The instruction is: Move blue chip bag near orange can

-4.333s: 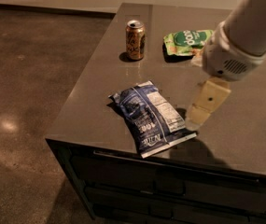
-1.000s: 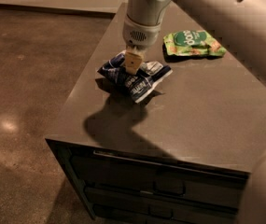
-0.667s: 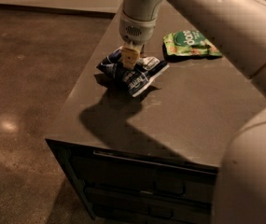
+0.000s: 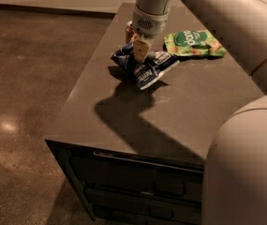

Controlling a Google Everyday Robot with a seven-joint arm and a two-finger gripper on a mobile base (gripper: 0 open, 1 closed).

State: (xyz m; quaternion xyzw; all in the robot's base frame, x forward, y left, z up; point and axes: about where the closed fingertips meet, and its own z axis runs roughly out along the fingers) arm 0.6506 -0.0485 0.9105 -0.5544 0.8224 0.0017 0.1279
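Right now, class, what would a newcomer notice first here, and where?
The big pale arm reaches in from the right, its gripper letting go of the crumpled blue chip bag toward the far left of the dark table. A bright green snack bag lies just right of it; the orange can barely peeks out behind the gripper.

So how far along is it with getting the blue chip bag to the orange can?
Nearly there. The gripper is letting go of the crumpled blue chip bag, right beside the orange can, which peeks out behind it. Left: pulling away.
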